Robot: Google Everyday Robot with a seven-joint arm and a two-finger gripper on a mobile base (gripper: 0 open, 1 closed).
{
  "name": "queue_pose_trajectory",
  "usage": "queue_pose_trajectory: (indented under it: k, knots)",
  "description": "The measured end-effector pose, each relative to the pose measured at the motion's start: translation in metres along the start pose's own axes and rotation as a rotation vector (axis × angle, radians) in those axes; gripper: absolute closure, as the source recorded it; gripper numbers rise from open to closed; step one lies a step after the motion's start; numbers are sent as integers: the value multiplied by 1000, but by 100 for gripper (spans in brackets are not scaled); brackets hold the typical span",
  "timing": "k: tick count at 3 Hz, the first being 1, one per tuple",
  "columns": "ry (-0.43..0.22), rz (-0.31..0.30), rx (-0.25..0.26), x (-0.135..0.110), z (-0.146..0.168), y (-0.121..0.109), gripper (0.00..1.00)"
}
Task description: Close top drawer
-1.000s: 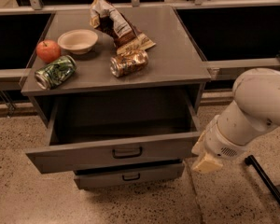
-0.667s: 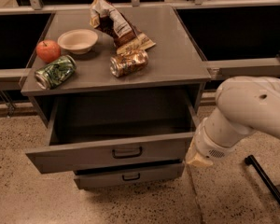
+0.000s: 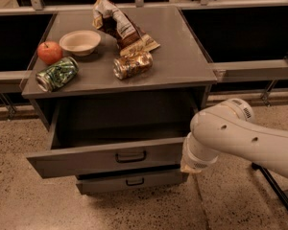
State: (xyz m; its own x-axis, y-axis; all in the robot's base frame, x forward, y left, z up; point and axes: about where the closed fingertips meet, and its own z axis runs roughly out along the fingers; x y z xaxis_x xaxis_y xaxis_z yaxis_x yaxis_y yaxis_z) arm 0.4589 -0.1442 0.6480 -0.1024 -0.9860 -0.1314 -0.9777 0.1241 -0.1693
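Note:
The top drawer (image 3: 81, 161) is a grey metal drawer pulled far out of the cabinet, with its deep box showing empty and a dark loop handle (image 3: 130, 156) at the centre of its front. My white arm (image 3: 240, 140) comes in from the right. My gripper (image 3: 186, 166) is at the right end of the drawer front, mostly hidden behind the arm's wrist, with only a cream tip showing. A narrower drawer front (image 3: 132, 181) sits below and sticks out slightly.
The cabinet top (image 3: 177, 51) holds a red apple (image 3: 49, 52), a cream bowl (image 3: 80, 42), a green can (image 3: 57, 74), a brown can (image 3: 132, 64) and a crumpled snack bag (image 3: 116, 24). Grey shelves flank the cabinet. A dark bar (image 3: 276, 188) runs across the floor at right.
My arm has swung left and a little down, bringing the wrist and gripper against the right end of the top drawer's front. The drawer stands as far open as before.

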Motion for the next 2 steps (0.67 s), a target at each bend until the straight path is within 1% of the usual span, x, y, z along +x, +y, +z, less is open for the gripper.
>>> queue_pose_trajectory:
  k: [1, 2]
  knots:
    - [8, -25, 59, -6, 21, -17, 100]
    - [-41, -5, 84, -7, 31, -32, 100]
